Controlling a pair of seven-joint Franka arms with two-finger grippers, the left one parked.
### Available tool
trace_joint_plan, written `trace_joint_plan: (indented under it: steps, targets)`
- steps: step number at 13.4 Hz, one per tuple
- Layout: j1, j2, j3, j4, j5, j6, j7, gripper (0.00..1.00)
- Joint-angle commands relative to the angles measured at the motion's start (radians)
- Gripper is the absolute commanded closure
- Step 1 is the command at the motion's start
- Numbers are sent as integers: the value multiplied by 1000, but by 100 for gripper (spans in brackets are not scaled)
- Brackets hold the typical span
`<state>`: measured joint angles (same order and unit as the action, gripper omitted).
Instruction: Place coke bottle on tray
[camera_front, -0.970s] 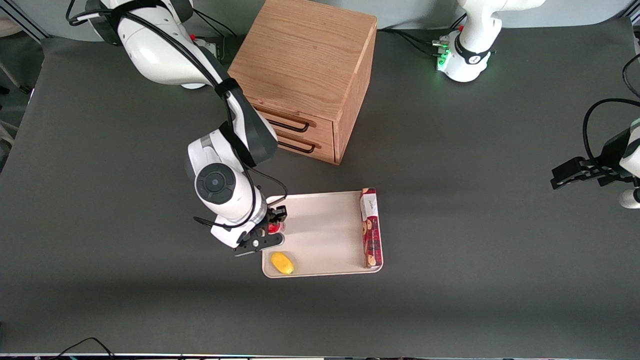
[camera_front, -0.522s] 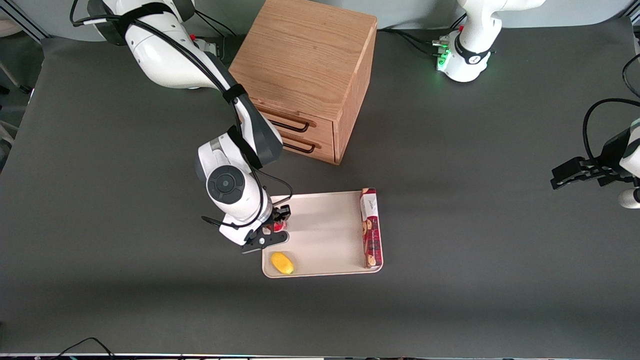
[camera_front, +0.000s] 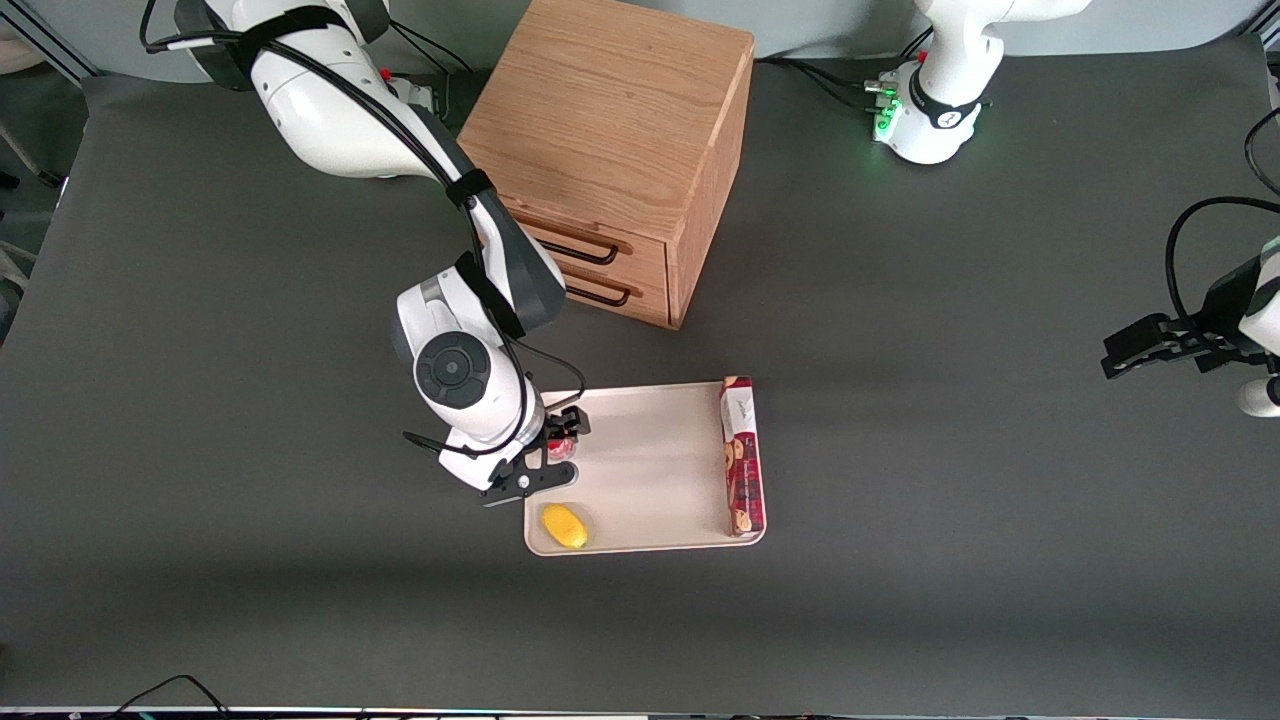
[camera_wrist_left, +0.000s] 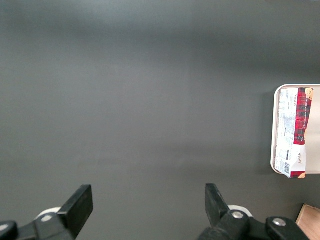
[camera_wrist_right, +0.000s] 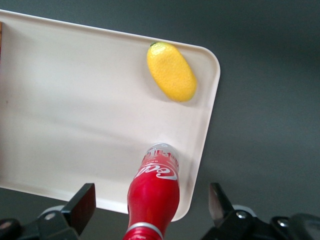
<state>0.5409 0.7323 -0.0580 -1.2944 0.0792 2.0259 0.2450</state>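
The coke bottle with red cap and red label stands upright on the off-white tray, by the tray's edge toward the working arm's end. In the right wrist view the bottle has its clear base resting on the tray near a rounded corner. My gripper is directly above the bottle. Its gripper fingers stand wide apart on either side of the bottle and do not touch it.
A yellow lemon lies on the tray, nearer the front camera than the bottle, and shows in the right wrist view. A long red cookie box lies along the tray's edge toward the parked arm. A wooden drawer cabinet stands farther back.
My gripper and the bottle have stayed in about the same place by the tray's edge. In the last half second they hardly moved.
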Motion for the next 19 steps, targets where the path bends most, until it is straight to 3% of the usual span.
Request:
trace_joint_plan:
  steps: [1, 5, 7, 9, 13, 19]
  targets:
    - [7, -60, -10, -23, -13, 1, 17, 0]
    - [-57, -267, -8, -67, -7, -202, 26, 0]
    - [-85, -501, -10, -318, -7, -138, 30, 0]
    - [-178, -621, 1, -428, -7, -144, 20, 0]
    - [-424, -678, 30, -428, -9, -268, -151, 0]
    - [-469, -770, 10, -482, -59, -359, -96, 0]
